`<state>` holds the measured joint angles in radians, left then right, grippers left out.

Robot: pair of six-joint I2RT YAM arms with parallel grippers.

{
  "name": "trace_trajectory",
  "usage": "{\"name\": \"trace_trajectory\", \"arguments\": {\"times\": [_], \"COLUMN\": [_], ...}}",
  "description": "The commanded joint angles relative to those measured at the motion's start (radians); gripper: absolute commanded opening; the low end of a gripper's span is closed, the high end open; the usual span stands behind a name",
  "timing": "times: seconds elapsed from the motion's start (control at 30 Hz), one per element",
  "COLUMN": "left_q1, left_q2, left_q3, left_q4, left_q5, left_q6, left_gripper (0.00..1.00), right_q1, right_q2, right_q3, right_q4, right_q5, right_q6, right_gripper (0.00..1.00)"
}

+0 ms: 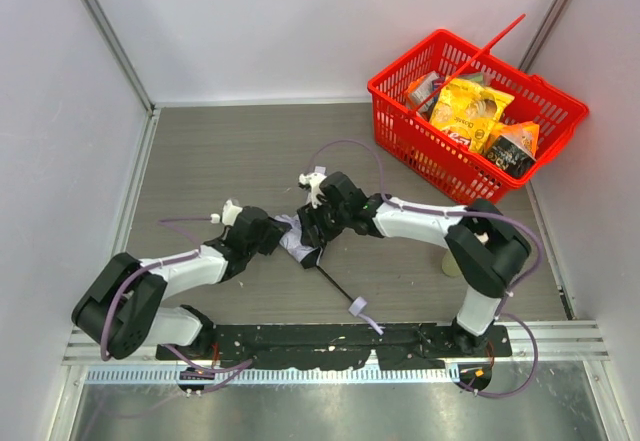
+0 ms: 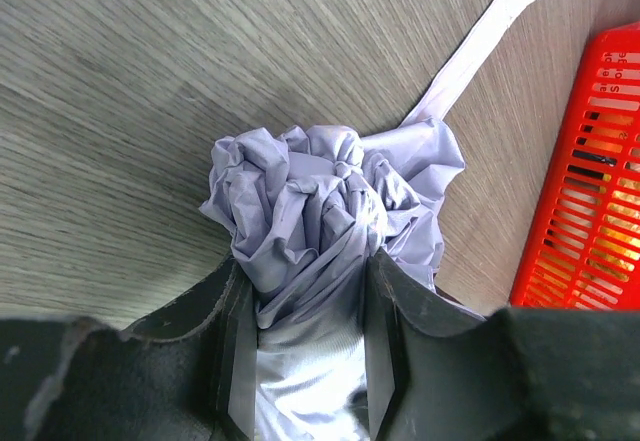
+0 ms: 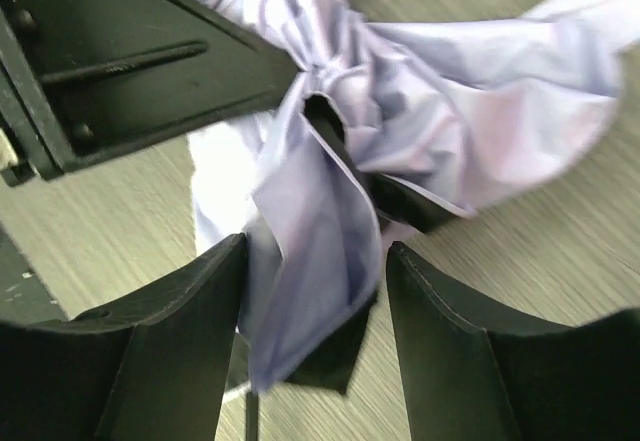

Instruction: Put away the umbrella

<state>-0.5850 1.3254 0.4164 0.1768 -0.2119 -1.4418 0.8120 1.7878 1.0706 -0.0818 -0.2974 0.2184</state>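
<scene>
The umbrella [image 1: 298, 244] lies in the middle of the table, its pale lavender fabric bunched up. Its thin black shaft [image 1: 335, 284] runs toward the near edge and ends at a pale strap piece [image 1: 361, 312]. My left gripper [image 1: 280, 236] is shut on the bunched fabric [image 2: 310, 201], which fills the gap between its fingers [image 2: 232, 351]. My right gripper [image 1: 312, 229] meets it from the right. Its jaws stand open around a hanging fold of fabric [image 3: 310, 251], which touches the left finger [image 3: 180, 341] and leaves a gap to the right one.
A red basket [image 1: 395, 121] holding snack packets stands at the back right and shows in the left wrist view [image 2: 590, 211]. A small pale object [image 1: 452, 263] sits partly hidden by the right arm. White walls enclose the back and sides. A black rail runs along the near edge.
</scene>
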Motion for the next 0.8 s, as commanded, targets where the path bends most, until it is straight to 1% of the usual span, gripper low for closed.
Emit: {"name": "trace_trajectory", "arguments": {"times": [0.0,0.03,0.1,0.2,0.27,0.33,0.47,0.57,0.77], "left_q1": [-0.001,-0.003,-0.001,-0.003,-0.001,-0.001,-0.001,-0.003,-0.001], "left_q2": [0.011,0.006,0.001,0.001,0.000,0.000,-0.011,-0.015,0.000], "left_q3": [-0.054,-0.057,-0.067,-0.070,-0.070,-0.067,-0.067,-0.068,-0.062], "left_q4": [-0.238,-0.240,-0.240,-0.240,-0.244,-0.261,-0.290,-0.303,-0.306], "left_q5": [0.013,0.014,0.019,0.028,0.035,0.040,0.043,0.046,0.066], "left_q6": [0.029,0.026,0.018,0.008,0.001,-0.011,-0.034,-0.049,-0.063], "left_gripper": [0.00,0.00,0.00,0.00,0.00,0.00,0.00,0.00,0.00], "right_q1": [0.033,0.044,0.096,0.174,0.212,0.245,0.283,0.289,0.291], "right_q2": [-0.163,-0.209,-0.270,-0.306,-0.275,-0.229,-0.143,-0.104,-0.021], "right_q3": [-0.026,-0.032,-0.061,-0.119,-0.117,-0.116,-0.132,-0.184,-0.225], "right_q4": [-0.070,-0.061,-0.013,0.130,0.167,0.218,0.325,0.456,0.539], "right_q5": [0.294,0.349,0.392,0.340,0.319,0.337,0.432,0.457,0.480], "right_q6": [-0.091,-0.103,-0.142,-0.212,-0.261,-0.290,-0.341,-0.387,-0.427], "right_gripper": [0.63,0.64,0.65,0.70,0.71,0.72,0.73,0.73,0.73]}}
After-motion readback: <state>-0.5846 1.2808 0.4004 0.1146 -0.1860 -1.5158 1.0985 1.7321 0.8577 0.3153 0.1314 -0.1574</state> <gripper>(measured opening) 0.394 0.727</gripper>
